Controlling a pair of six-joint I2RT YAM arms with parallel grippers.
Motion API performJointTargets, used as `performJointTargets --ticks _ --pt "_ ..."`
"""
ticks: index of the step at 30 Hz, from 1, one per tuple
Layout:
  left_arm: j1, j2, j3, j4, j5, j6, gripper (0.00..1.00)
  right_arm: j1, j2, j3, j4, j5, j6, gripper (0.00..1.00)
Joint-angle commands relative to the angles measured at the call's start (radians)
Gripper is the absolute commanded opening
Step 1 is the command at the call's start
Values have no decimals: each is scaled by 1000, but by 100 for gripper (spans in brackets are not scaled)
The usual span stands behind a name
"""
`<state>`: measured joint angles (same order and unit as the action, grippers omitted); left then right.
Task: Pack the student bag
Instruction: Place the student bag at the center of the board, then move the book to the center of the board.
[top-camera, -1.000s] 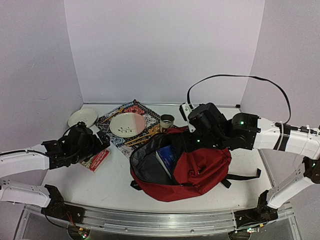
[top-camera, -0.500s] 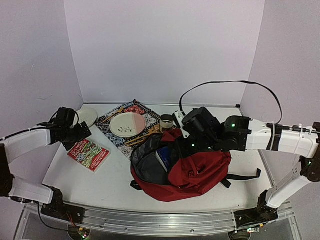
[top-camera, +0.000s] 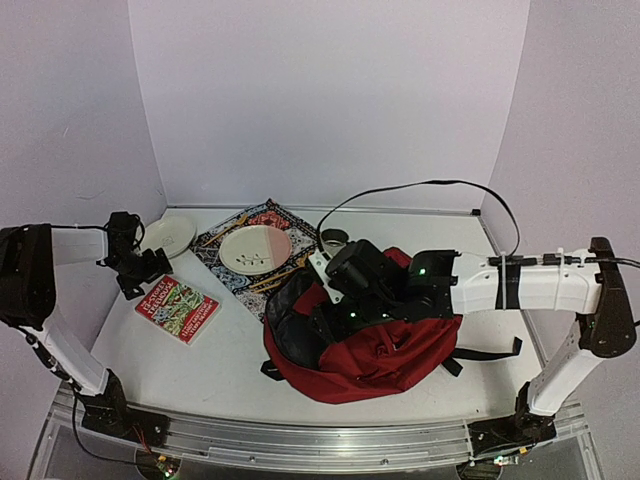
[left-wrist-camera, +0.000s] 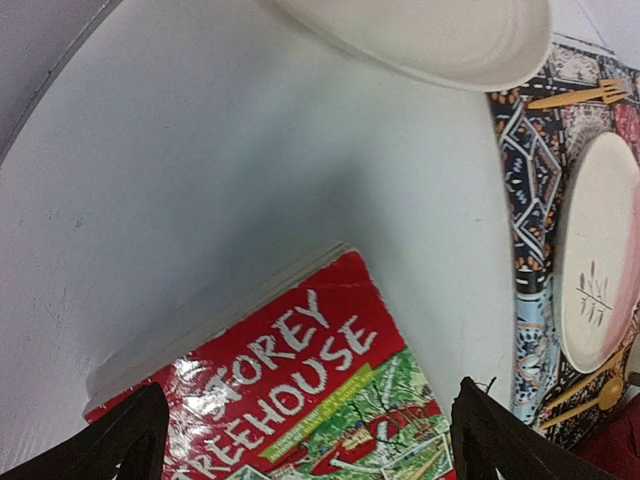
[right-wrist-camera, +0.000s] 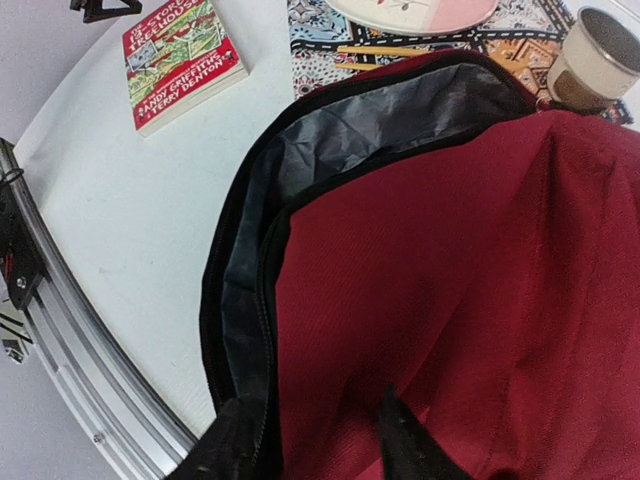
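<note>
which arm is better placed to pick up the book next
Left. The left claw, open, hangs just above the book. The right claw is down at the bag, by its open mouth, well away from the book.

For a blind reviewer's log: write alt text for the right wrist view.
A dark-red student bag fills the frame, its zip gaping over grey lining, with the right claw closed on its flap. A red paperback lies on the white table beyond.
</note>
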<state>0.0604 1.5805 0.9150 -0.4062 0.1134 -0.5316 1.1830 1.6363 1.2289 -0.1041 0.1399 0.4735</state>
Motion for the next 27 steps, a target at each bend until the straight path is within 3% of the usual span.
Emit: performJointTargets --ticks 1,10,16,27 --pt "7 58 75 -37 40 52 99 26 34 29 27 -50 6 57" --pt "7 164 153 -79 -69 88 100 91 55 43 60 -60 19 84" --pt "6 185 83 -86 7 43 99 118 66 71 77 -57 7 94" --pt "-49 -47 -224 -82 86 -79 94 119 78 81 96 -47 -5 98"
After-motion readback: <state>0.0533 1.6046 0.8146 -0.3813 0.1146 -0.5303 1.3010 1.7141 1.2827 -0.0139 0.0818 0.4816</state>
